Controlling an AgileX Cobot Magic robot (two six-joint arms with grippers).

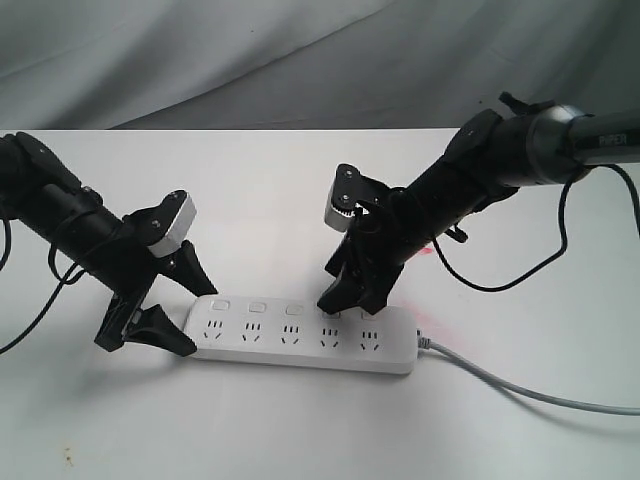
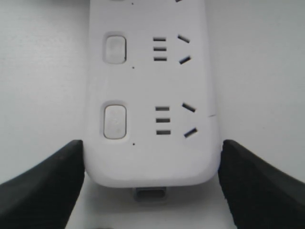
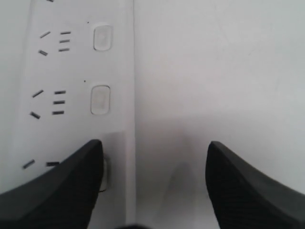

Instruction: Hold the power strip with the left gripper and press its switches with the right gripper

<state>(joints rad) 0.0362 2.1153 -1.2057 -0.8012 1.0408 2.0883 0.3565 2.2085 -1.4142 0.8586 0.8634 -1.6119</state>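
power strip flat on the surface; left end effector clasps its cordless end. right end effector, jaws apart, sets one fingertip on the fourth switch.

It's pretty much all black: pointy left hand and right hand, white-grey wrist blocks, grey lettered tube, loopy cables.
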